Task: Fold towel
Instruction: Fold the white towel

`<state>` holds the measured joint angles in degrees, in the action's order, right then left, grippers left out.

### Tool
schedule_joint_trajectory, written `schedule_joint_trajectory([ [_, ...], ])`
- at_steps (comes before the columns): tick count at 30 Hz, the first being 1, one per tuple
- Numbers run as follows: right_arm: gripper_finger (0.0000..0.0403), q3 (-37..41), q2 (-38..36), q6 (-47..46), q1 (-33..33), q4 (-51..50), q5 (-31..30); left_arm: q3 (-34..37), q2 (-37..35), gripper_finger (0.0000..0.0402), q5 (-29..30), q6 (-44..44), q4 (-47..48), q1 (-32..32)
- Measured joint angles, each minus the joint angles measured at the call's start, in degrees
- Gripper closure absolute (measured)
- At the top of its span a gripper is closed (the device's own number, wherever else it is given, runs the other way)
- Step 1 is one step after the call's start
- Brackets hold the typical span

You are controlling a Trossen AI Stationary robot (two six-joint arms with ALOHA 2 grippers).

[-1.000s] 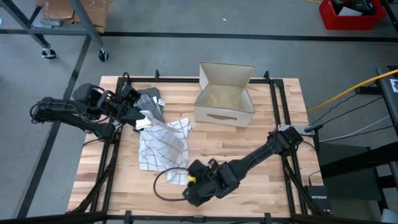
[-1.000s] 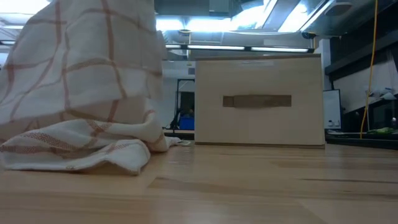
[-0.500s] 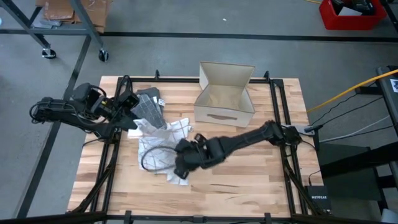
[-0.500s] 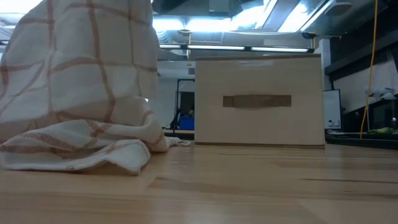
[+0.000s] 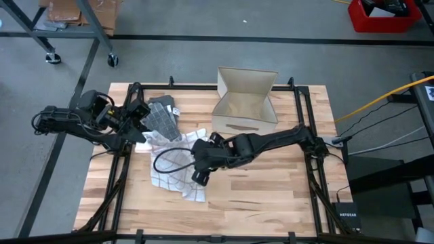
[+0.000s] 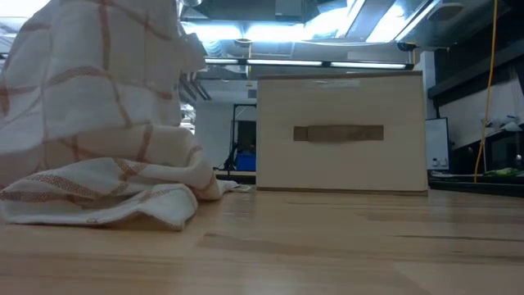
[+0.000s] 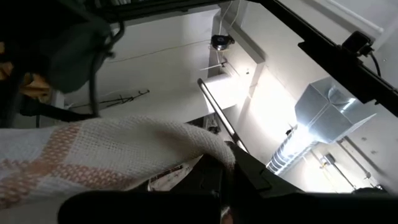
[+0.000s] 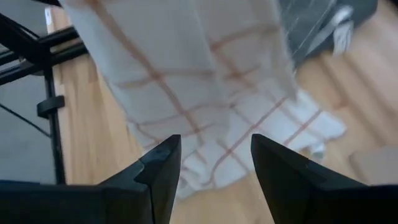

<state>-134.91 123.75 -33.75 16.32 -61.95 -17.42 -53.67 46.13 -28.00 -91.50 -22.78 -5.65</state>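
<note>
The white towel with orange-brown checks (image 5: pixel 178 163) lies crumpled on the left half of the table. Its far-left part is raised (image 6: pixel 90 74), and its lower folds rest on the wood (image 6: pixel 106 197). My left gripper (image 5: pixel 141 127) is at the towel's far-left edge, shut on it. My right gripper (image 5: pixel 198 173) hovers over the towel's near-right part, open. In the right wrist view its fingers (image 8: pixel 214 142) stand apart with the towel (image 8: pixel 186 81) beyond them. My left gripper pinches the towel by its far-left edge (image 7: pixel 124 146), coming roughly level from the table's left side. The cloth drapes over one finger (image 7: pixel 245 168); one layer or several I cannot tell. That edge is held up off the table, and the rest slopes down onto the wood.
An open cardboard box (image 5: pixel 245 102) stands at the far middle, seen front-on in the low view (image 6: pixel 340 131). A dark grey cloth (image 5: pixel 163 114) lies by the left gripper. A black cable loop (image 5: pixel 169 160) from the right arm hangs over the towel. Bare wood lies to the right and near.
My right gripper has swung from the near edge toward the far left, ending above the towel. The towel's near part still reaches about as far toward the near edge. The raised part has shifted slightly toward the table's left.
</note>
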Motion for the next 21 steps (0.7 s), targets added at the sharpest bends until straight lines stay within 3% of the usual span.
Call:
schedule_joint_trajectory([
  [3,0.0203,-0.07,-0.40,3.73,-0.27,2.59,-0.85,0.00,0.00,0.0401,-1.13,0.76,0.03,0.00],
  [8,0.0203,-0.04,-0.14,9.24,-1.78,9.46,4.39,0.00,0.00,0.0401,-3.76,0.89,-0.03,0.00],
  [15,0.0203,-0.04,-0.22,14.66,-3.31,17.78,5.77,0.00,0.00,0.0401,-4.67,0.50,-0.05,0.00],
  [21,0.0203,-0.04,0.02,17.77,-4.44,24.29,12.25,0.00,0.00,0.0401,-4.67,1.12,-0.08,0.00],
])
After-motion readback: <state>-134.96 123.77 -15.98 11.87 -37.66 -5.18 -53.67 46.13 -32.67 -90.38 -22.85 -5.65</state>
